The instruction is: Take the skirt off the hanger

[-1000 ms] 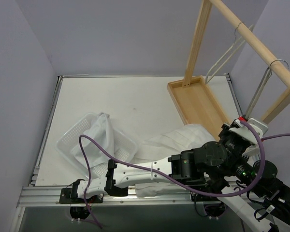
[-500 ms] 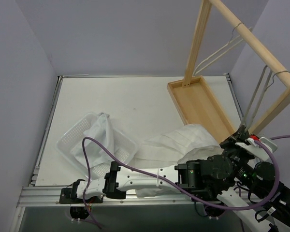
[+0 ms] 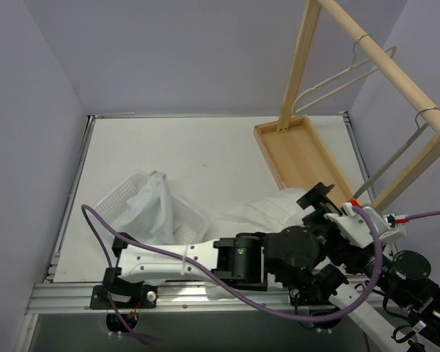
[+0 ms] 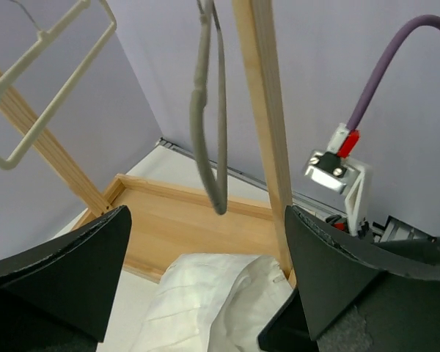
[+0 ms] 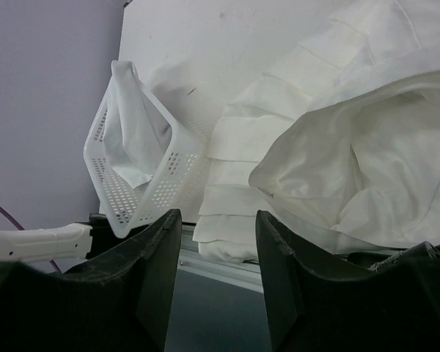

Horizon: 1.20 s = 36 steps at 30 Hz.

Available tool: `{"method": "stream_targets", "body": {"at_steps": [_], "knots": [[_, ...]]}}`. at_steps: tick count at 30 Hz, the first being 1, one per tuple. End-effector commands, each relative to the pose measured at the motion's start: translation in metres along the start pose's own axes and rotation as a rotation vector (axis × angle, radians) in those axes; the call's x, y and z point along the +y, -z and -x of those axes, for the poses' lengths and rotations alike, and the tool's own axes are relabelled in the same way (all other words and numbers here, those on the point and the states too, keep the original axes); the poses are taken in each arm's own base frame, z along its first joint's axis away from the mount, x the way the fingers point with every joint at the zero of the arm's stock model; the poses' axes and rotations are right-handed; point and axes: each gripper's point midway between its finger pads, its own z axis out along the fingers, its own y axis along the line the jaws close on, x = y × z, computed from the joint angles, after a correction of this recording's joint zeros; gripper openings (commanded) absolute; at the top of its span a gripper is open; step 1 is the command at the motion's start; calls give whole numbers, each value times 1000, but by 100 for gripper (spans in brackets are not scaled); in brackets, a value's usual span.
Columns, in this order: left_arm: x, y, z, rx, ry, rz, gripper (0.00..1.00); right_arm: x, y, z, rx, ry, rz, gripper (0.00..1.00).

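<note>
Two empty claws: left claw (image 4: 207, 216) spread wide, right claw (image 5: 216, 216) part-spread, skirt (image 5: 337, 147) lying loose beyond both.

White perforated basket (image 3: 111, 196) on left of surface (image 3: 198, 150), white cloth (image 3: 150, 209) draped inside. Wooden rack (image 3: 299, 70) at right: upright post set in shallow tray base (image 3: 297, 158).

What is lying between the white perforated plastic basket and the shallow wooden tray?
The white pleated skirt, spread on the table from beside the basket to the near end of the tray. The top view shows it.
</note>
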Motion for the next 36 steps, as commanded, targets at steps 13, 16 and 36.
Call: {"method": "stream_targets", "body": {"at_steps": [13,16,36], "knots": [[165,127,-83,262,351,-38,94,-8,-7,7,-33,2,-60,57],[173,137,-127,379,430,-40,94,-5,-20,2,-12,-3,-57,58],[67,65,-296,743,637,-221,98,-8,3,11,-63,-37,-62,60]]}}
